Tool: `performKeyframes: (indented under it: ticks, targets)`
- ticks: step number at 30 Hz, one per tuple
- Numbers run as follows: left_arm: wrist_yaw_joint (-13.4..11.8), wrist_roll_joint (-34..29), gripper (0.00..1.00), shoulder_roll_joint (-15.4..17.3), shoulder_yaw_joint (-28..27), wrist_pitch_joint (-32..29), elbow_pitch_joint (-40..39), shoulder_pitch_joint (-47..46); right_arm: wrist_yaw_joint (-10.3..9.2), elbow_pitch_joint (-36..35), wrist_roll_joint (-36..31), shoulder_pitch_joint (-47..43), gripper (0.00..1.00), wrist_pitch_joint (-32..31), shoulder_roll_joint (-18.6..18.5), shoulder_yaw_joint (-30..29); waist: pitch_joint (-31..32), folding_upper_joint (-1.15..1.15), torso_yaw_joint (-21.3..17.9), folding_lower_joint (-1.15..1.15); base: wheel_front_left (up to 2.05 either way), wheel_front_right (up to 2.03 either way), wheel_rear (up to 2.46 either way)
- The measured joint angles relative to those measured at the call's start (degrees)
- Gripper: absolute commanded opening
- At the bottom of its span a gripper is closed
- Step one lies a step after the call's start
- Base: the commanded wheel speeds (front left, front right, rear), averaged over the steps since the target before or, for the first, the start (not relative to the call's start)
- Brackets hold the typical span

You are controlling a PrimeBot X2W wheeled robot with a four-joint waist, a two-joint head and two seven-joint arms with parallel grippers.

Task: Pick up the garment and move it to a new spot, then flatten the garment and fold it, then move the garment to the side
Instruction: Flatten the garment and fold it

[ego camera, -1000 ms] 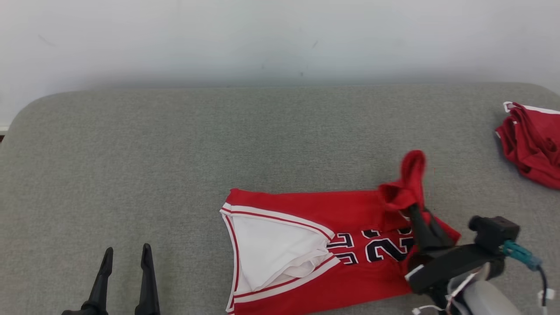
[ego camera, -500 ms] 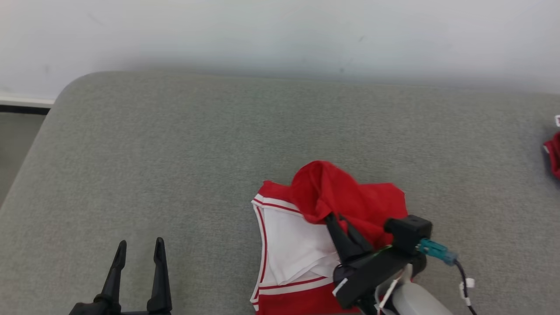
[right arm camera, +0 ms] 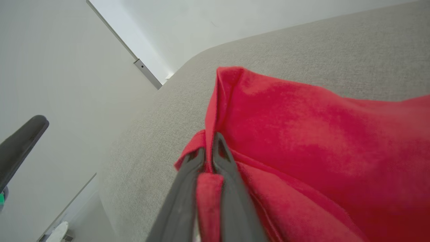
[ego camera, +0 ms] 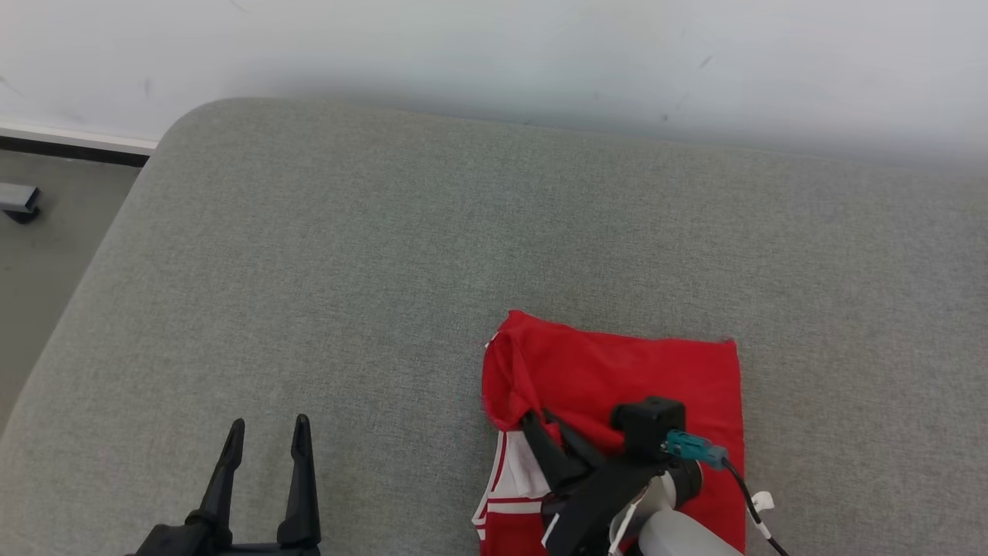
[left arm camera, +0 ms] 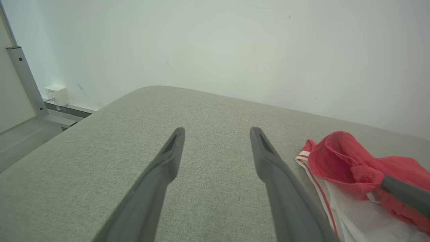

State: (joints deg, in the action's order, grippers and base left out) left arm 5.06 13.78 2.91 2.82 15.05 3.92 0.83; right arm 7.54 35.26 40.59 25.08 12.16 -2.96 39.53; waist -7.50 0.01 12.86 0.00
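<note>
1. While the right gripper (ego camera: 543,423) pinches a red fold of the garment (ego camera: 617,371), doubled over on the grey table (ego camera: 347,270), folding looks in hand.
2. Next (a guess): lay that fold flat, then release; the left gripper (ego camera: 266,432) waits spread.

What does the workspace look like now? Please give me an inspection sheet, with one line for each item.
Surface: grey fabric-covered table, rounded corner, no stains visible.
Job's things: red jersey, folded over on itself; white-trimmed part shows at its lower left.
Clutter: nothing seen.
Grippers: left gripper open, holding nothing, over bare table; right gripper shut on a fold of the jersey.
Cables: black cable with teal connector at the right wrist, over the jersey.
Surroundings: white wall behind; grey floor at left; metal post and white wall box.
</note>
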Motion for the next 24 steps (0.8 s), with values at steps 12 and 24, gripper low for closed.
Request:
performKeyframes:
  ticks: [12, 24]
  targets:
    - [1.1, -1.0, 1.0, 0.0, -1.4, 0.0, 1.1, 0.0, 0.0, -8.6, -4.0, 3.0, 1.0, 2.8, -4.5, -4.3, 0.8, 0.0, -4.8, 0.0, 0.0, 0.0, 0.0]
    - [2.0, -3.3, 1.0, 0.0, -4.1, 0.0, 0.4, -0.1, 0.0, -23.0, -9.9, -10.7, 1.0, 2.9, -9.7, -21.7, 2.9, 0.0, -10.9, 0.0, 0.0, 0.0, 0.0]
